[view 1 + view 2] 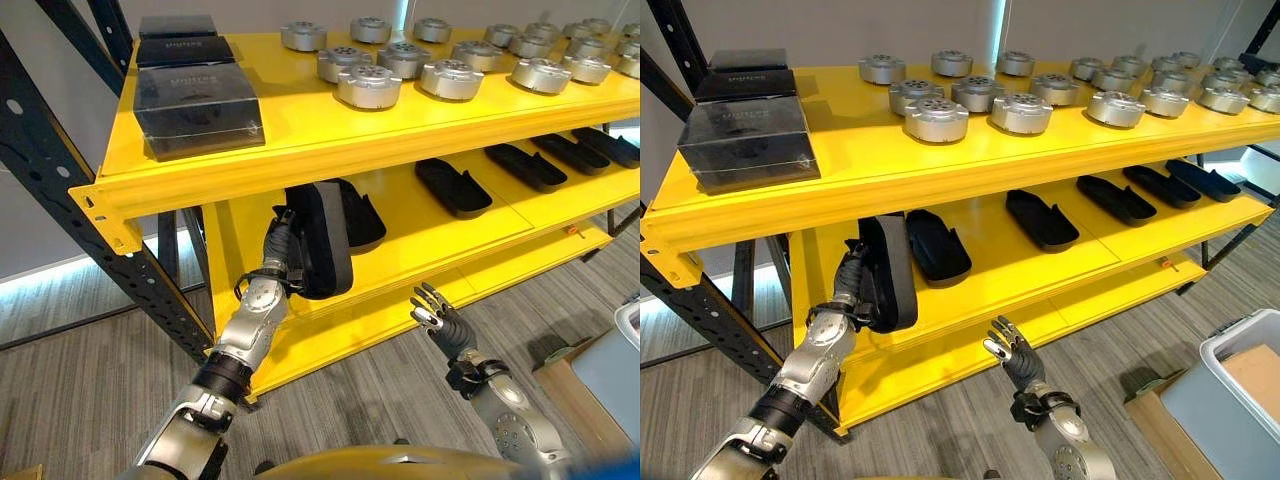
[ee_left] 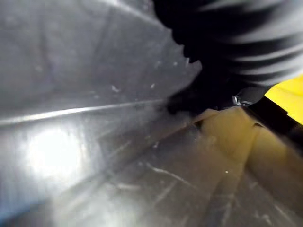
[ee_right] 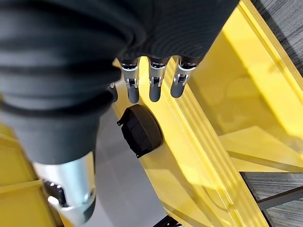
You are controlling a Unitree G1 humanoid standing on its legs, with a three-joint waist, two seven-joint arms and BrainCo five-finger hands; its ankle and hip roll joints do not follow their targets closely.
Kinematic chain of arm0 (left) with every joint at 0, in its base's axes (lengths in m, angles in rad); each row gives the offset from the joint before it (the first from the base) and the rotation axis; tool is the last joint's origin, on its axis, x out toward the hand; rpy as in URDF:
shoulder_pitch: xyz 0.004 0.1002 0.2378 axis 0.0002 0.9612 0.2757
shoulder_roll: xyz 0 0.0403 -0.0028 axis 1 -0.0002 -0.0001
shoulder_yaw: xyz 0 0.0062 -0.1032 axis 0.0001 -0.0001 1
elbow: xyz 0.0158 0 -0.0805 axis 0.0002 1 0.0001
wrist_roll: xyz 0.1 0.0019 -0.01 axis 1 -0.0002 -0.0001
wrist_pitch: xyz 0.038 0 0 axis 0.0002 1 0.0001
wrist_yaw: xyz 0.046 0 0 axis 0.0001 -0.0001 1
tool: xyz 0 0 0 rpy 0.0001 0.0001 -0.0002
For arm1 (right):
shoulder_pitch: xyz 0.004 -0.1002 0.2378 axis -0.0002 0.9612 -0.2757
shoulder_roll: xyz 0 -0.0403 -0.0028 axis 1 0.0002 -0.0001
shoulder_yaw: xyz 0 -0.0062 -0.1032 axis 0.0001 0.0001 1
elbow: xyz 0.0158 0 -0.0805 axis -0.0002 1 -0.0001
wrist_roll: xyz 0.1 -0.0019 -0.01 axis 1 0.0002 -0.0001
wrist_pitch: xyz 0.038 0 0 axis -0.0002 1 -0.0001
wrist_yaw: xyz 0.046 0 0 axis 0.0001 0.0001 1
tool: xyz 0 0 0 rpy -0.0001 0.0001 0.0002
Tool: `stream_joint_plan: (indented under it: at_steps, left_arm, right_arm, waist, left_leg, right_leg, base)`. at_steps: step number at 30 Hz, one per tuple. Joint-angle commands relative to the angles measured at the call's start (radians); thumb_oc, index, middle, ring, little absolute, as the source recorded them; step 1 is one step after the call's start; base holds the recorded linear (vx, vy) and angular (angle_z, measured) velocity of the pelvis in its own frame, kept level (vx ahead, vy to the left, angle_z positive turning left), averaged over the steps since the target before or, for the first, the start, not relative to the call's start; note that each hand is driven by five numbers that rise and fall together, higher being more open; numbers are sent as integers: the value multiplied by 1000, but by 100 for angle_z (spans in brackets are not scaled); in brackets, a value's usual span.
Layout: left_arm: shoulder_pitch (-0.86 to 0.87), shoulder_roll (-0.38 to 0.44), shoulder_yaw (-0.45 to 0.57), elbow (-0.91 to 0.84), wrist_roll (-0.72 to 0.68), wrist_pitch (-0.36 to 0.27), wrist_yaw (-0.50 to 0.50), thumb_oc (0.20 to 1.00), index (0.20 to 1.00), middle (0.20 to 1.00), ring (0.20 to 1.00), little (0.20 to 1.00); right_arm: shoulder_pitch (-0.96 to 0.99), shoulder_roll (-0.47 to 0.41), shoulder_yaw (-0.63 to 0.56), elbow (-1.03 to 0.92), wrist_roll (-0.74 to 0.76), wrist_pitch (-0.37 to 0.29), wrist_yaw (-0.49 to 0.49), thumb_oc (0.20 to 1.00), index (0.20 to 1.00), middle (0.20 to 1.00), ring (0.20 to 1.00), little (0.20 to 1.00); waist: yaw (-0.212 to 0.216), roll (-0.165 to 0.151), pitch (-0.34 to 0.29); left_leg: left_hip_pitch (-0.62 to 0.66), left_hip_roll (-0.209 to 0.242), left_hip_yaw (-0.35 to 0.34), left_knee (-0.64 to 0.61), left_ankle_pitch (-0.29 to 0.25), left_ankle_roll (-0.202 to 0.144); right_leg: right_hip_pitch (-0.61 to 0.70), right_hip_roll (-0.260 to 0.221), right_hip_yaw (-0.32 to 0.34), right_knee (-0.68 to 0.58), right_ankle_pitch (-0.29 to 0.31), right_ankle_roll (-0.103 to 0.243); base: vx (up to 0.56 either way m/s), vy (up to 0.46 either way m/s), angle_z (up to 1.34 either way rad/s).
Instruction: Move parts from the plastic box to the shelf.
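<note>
Three-tier shelf (image 1: pixel 300 150) layout
Round parts (image 1: pixel 368 86) and boxes (image 1: pixel 197 108) sit on top; trays (image 1: pixel 452 187) lie in a row on the tier below.

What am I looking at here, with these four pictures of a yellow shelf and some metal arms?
This is a humanoid robot stocking a yellow shelf. Two pictures come from cameras in its head, looking down; the other two come from cameras on its wrists, very close up. The left hand is at the middle shelf level with a black tray-shaped part, held on edge; its fingers are hidden behind it. The right hand hangs open in front of the shelf, holding nothing. More black trays lie flat along the middle level. On top sit round metal parts and dark boxes.
</note>
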Motion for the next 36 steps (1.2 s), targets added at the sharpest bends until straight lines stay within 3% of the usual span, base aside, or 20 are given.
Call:
stream_joint_plan:
  at_steps: [1,9,18,26,28,30,36]
  left_arm:
    - [-225,45,89,57,33,-82,50,200,200,200,200,200]
    - [-370,160,170,334,-6,-65,92,200,200,200,200,200]
    - [-465,261,222,495,-31,-44,116,200,200,200,200,200]
    - [-508,273,255,575,-76,-51,127,200,200,200,200,200]
    - [-526,268,250,593,-86,-47,127,200,200,200,200,200]
    - [-589,278,220,609,-71,-50,146,200,200,200,200,200]
    - [-648,286,189,656,-56,-42,150,200,200,200,200,200]
  right_arm:
    - [-30,-26,2,-52,6,-31,15,1000,1000,1000,1000,1000]
    - [-12,-43,17,-45,-10,-30,42,1000,1000,1000,1000,1000]
    - [20,-63,1,-59,3,-35,55,1000,1000,1000,1000,1000]
    - [12,-87,9,-61,16,-42,65,1000,1000,1000,1000,1000]
    - [3,-98,17,-64,23,-46,65,1000,1000,1000,1000,1000]
    - [-47,-126,33,-64,31,-61,62,1000,1000,1000,1000,1000]
    - [-86,-152,39,-63,42,-74,56,1000,1000,1000,1000,1000]
  waist:
    - [7,6,10]
    - [-11,20,23]
    - [-14,21,62]
    - [-11,14,129]
    - [-11,9,156]
    - [-10,-1,238]
    - [-10,2,281]
  left_leg:
    - [35,55,-14,63,-99,-8]
    - [39,62,6,44,-85,-19]
    - [19,68,9,45,-77,-26]
    - [-37,81,-2,90,-75,-30]
    - [-63,89,-5,121,-78,-30]
    - [-164,104,-40,216,-88,-31]
    - [-326,93,-94,351,-107,-39]
  right_leg:
    - [-16,-43,1,68,-23,36]
    - [-23,-38,6,56,-21,39]
    - [-36,-34,3,54,-26,38]
    - [-87,-32,11,86,-33,30]
    - [-113,-30,14,116,-41,24]
    - [-221,-24,26,233,-68,18]
    - [-343,-39,17,370,-105,17]
  base:
    - [0,0,0]
    - [1,-7,-5]
    - [-2,-2,-1]
    - [-63,-10,0]
    - [-161,-25,-1]
    - [-325,-23,-3]
    - [-144,-7,13]
